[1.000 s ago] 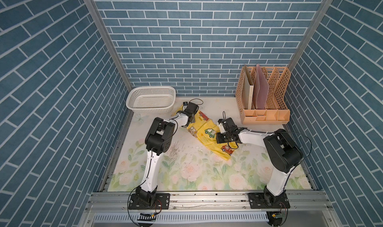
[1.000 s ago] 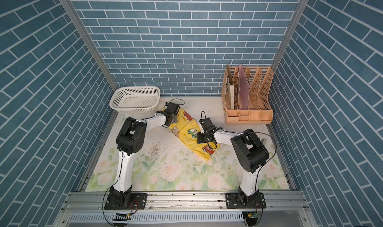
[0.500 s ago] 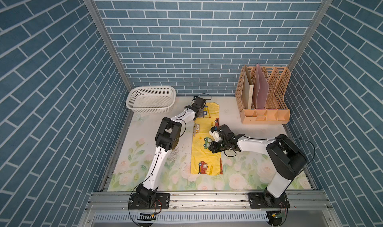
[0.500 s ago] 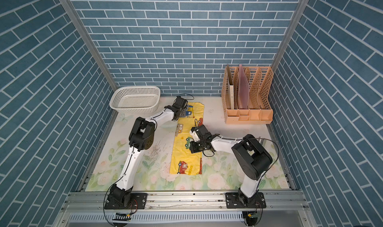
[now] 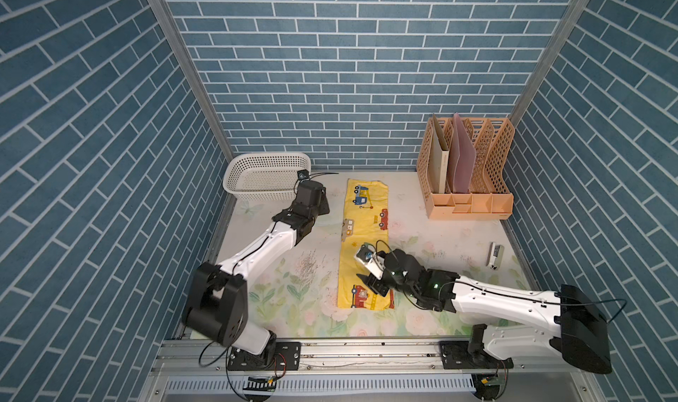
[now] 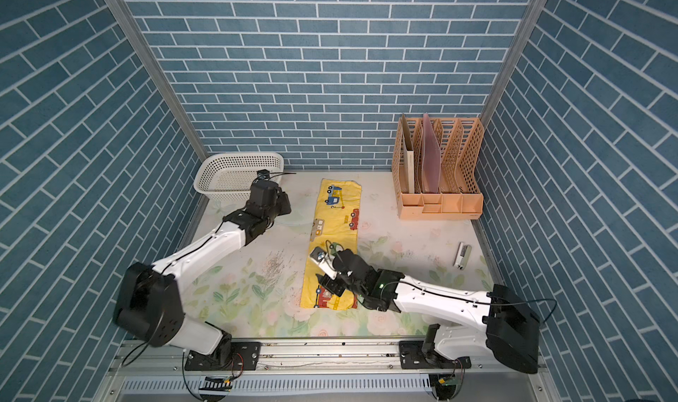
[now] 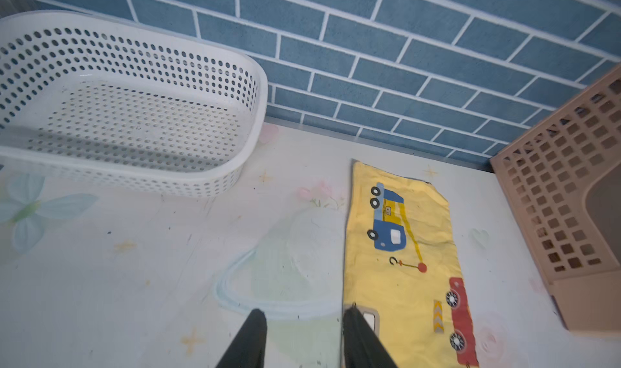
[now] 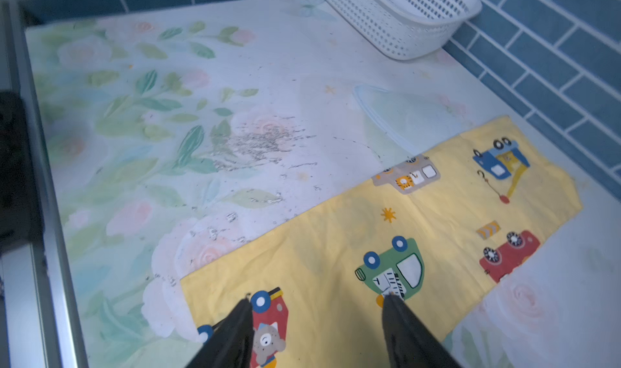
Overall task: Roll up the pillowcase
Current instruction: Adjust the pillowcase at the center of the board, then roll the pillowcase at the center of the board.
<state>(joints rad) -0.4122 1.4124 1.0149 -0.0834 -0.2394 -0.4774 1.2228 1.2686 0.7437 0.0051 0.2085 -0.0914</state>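
My left arm [image 5: 264,248], white shells between black joints, folds at a raised elbow and reaches away from its base toward the back, ending in a black wrist [image 5: 308,198]. Its black two-fingered left pincer [image 7: 304,311] stands partly open, fingers apart with nothing between them. My right arm [image 5: 506,304], of the same build, stretches sideways across the front. Its black right pincer [image 8: 317,299] gapes wide, tips well above the table, gripping nothing.

Yellow pillowcase [image 5: 367,227] printed with cartoon vehicles; white basket [image 5: 253,192].
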